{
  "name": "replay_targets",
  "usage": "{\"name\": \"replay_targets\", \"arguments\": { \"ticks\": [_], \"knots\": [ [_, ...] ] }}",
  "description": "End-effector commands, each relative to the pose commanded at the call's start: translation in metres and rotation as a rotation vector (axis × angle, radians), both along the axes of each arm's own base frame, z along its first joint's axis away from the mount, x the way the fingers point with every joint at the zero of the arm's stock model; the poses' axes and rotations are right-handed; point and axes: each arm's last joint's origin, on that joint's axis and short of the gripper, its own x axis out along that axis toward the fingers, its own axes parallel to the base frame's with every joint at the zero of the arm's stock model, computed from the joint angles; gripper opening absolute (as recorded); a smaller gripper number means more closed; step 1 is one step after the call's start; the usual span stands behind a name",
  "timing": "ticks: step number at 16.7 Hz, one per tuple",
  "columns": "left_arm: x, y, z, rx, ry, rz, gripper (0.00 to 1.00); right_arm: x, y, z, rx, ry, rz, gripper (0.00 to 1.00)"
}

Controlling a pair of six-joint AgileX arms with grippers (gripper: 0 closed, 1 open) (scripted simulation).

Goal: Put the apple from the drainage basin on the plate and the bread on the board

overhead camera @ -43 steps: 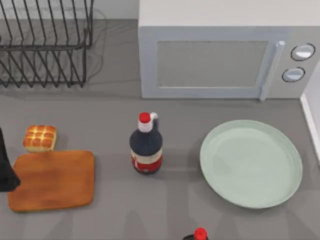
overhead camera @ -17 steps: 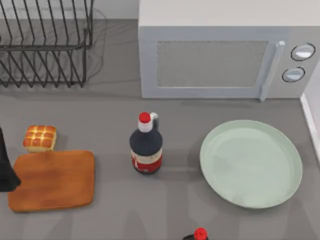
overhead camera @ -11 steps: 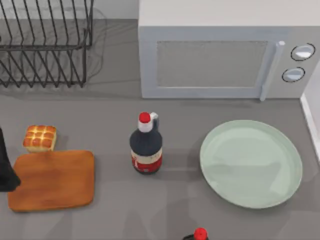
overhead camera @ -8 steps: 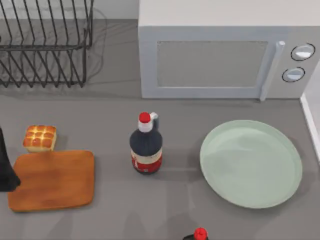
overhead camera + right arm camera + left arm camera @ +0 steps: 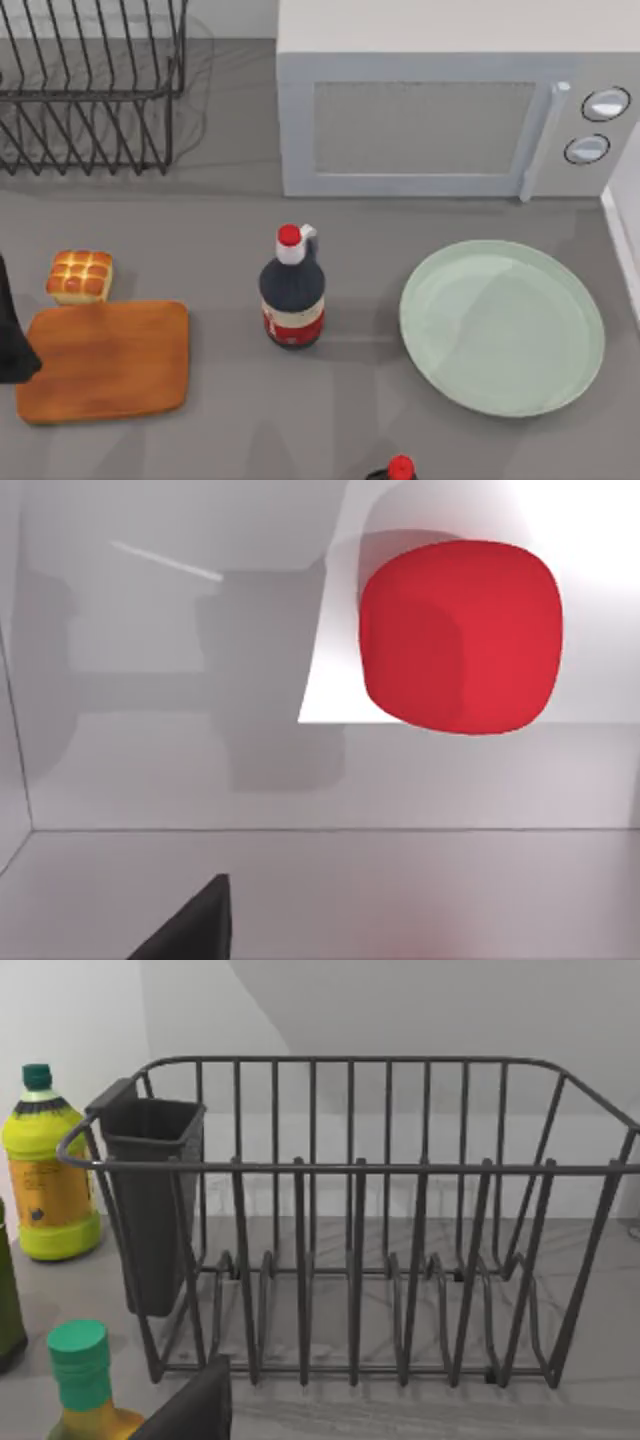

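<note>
The apple is lying inside a pale, smooth-walled basin, seen from the right wrist, with nothing gripping it. The bread is sitting on the counter just behind the board (touching or not, I cannot tell). The plate is lying bare, to the right of a dark bottle. I cannot tell how far either arm's fingers are spreading. The left wrist is facing a wire rack.
</note>
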Motion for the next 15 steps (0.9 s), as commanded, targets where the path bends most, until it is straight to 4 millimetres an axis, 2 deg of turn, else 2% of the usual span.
{"name": "replay_targets", "arguments": {
  "ticks": [8, 11, 15],
  "knots": [
    [0.0, 0.0, 0.0, 0.0, 0.0, 0.0, 1.0, 0.004, -0.001, -0.01, 0.007, 0.021, 0.004, 1.0],
    [0.0, 0.0, 0.0, 0.0, 0.0, 0.0, 1.0, 0.009, -0.003, -0.041, 0.008, 0.024, 0.003, 1.0],
    [0.0, 0.0, 0.0, 0.0, 0.0, 0.0, 1.0, 0.011, -0.005, -0.102, 0.006, 0.017, 0.002, 1.0]
  ]
}}
